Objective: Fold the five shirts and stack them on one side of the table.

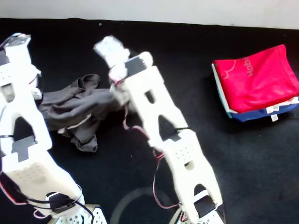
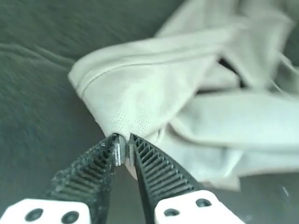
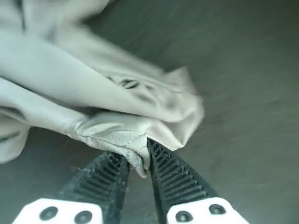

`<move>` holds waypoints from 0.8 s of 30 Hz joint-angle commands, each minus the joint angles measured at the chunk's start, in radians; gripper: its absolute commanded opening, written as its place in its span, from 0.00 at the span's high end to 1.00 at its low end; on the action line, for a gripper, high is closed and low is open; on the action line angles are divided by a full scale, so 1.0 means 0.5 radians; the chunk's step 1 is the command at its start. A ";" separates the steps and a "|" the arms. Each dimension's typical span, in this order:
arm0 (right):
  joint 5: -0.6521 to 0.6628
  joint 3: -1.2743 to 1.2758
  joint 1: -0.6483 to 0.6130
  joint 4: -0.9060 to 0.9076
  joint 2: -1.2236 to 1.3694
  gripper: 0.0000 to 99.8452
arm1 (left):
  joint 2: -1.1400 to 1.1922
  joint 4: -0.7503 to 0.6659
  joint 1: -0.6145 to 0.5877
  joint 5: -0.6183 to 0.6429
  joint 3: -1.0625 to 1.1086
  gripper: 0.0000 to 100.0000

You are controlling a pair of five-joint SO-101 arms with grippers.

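Observation:
A crumpled grey shirt (image 1: 77, 109) hangs stretched between the two arms over the black table (image 1: 196, 51). My left gripper (image 2: 124, 144) is shut on a corner of the grey shirt (image 2: 140, 93) at its left end. My right gripper (image 3: 138, 161) is shut on a bunched edge of the same shirt (image 3: 117, 126) at its right end, near the table's middle. At the right side lies a stack of folded shirts (image 1: 256, 84), a red one on top and a blue one at the bottom.
The left arm (image 1: 23, 135) stands along the left edge and the right arm (image 1: 163, 130) runs up the middle of the table. Bare black cloth lies between the grey shirt and the folded stack.

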 commanded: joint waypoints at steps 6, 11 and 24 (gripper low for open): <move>0.206 -0.109 0.416 0.051 -0.480 0.99 | -0.256 0.285 0.287 -0.006 -0.588 0.84; 0.365 0.284 0.548 0.051 -0.922 0.99 | -0.413 0.292 0.446 -0.003 -0.582 0.82; 0.525 0.931 0.809 -0.026 -1.244 0.99 | -0.895 0.068 1.085 -0.454 0.895 0.82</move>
